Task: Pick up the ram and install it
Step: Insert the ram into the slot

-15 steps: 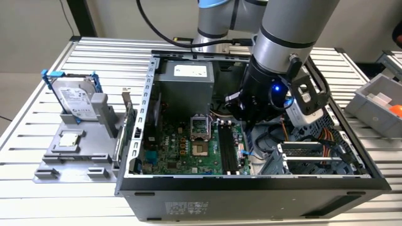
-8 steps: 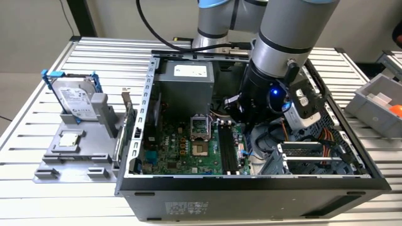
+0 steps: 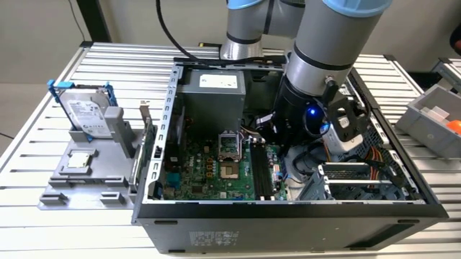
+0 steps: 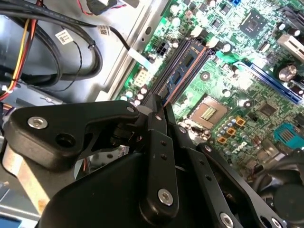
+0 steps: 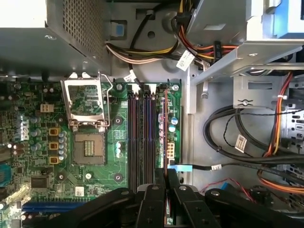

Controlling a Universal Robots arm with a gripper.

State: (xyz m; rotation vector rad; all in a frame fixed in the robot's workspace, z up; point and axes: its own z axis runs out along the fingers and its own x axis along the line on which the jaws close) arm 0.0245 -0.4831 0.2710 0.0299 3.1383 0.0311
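The ram (image 4: 189, 61) is a thin stick with a bluish face and small chips. It stands on edge along the black memory slots (image 5: 137, 137) of the green motherboard (image 5: 42, 142). In the first wrist view the ram (image 5: 165, 128) shows edge-on in the slot nearest the board's edge. My gripper (image 5: 165, 183) has its black fingers (image 5: 156, 199) closed on the near end of the stick; the second wrist view shows the gripper (image 4: 159, 108) at that same end. In the exterior view the arm's wrist (image 3: 306, 121) reaches down into the open computer case (image 3: 288, 213) over the slots.
An open CPU socket (image 5: 88, 142) lies beside the slots. Cable bundles (image 5: 247, 152) and a drive cage (image 3: 360, 178) crowd the other side. A power supply (image 3: 212, 89) fills the case's back. Outside, a hard drive (image 3: 86, 113) stands on a grey fixture, and a grey bin (image 3: 432, 116) stands at the exterior view's right.
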